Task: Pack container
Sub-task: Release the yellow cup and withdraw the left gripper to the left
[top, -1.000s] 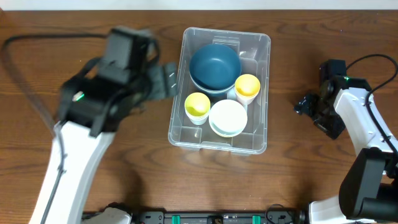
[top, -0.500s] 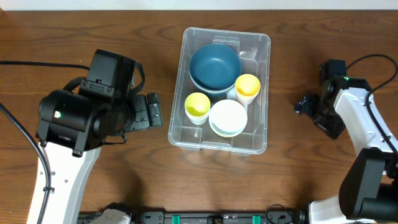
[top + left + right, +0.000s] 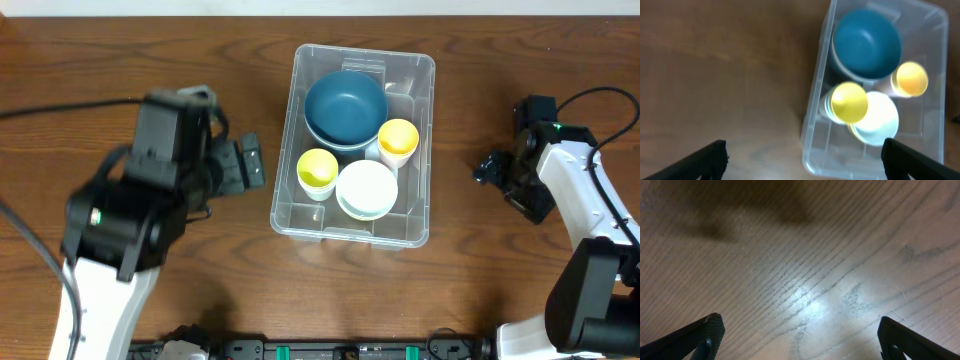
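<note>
Held left tool (image 3: 243, 166) spread wide and empty, pointed toward the container (image 3: 284, 190) at mid-desk (image 3: 300, 290), arm angled up from the near-left corner. Held right tool (image 3: 492, 170) equally wide, gripping nothing, low over wood well right of the container.

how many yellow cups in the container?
2. One cup by the container's left wall, next to the white bowl; the other cup by the right wall, next to the blue bowl. Nested ones may be hidden.
</note>
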Available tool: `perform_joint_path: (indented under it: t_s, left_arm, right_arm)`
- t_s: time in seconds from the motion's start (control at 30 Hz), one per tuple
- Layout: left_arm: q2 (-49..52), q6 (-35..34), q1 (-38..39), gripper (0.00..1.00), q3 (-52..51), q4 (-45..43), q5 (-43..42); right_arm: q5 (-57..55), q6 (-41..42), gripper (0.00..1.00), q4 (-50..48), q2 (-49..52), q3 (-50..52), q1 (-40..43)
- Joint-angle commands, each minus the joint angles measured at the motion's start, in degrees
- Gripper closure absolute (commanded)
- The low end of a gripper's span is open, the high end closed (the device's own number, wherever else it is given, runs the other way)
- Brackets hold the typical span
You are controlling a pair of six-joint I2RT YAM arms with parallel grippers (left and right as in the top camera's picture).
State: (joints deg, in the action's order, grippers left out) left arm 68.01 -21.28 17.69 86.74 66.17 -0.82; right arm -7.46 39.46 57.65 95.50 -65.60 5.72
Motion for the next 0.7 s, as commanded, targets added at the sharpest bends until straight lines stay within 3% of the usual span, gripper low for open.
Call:
perform_joint_path:
  t_s: [0.0,0.17,0.33,0.67]
  left_arm:
    - [-10.7,3.4,-3.2,0.02,-11.6,-6.3,1.3]
    - [-25.4,4.3,-8.0,0.02,-29.7,-19.4,1.0]
    - [-40.2,12.9,-10.0,0.02,-47.1,-39.5,-7.4]
    - [-57.2,10.3,-15.5,0.02,-69.5,-61.7,-8.2]
  right_arm:
    - [-0.5,0.8,0.01,0.0,0.1,-0.1,0.0]
    - [-0.5,0.8,0.01,0.0,0.1,-0.1,0.0]
    - [-0.5,0.8,0.01,0.0,0.1,-0.1,0.0]
    - [-0.5,0.8,0.01,0.0,0.1,-0.1,0.0]
